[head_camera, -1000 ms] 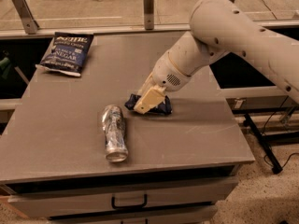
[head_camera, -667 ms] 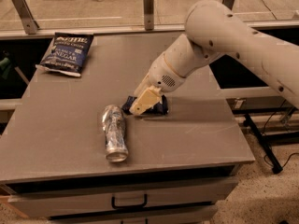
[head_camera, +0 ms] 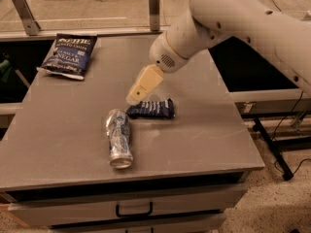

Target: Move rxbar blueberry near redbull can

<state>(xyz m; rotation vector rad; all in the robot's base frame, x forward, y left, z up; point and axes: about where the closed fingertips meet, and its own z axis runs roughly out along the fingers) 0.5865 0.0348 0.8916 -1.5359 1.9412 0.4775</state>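
1. Rxbar blueberry (head_camera: pixel 151 109) lies flat near the middle of the bench (head_camera: pixel 209 130), a little toward the front edge, its length running left to right.
2. The gripper (head_camera: pixel 132 99) hangs just over the left end of the rxbar blueberry, pointing down and toward the front-left corner. Its tan tip is seen side-on as a single wedge, so I cannot tell whether it is open or closed. Whether the tip touches the wrapper is also unclear. The bar rests on the benchtop, not lifted.
3. The redbull can (head_camera: pixel 118 138) lies on its side just beside the bar's left end, on the side nearer the front edge. Its shiny metal end faces the front edge. The can's far end and the wrapper's left end are so close that touching or a thin gap cannot be told apart.
4. The white arm (head_camera: pixel 228 18) reaches in over the back-right corner, slanting down to the gripper.
5. A blue chip bag (head_camera: pixel 68 55) sits flat at the back-left corner, well apart from the can and bar.
6. Below the front edge a drawer handle (head_camera: pixel 133 210) shows.
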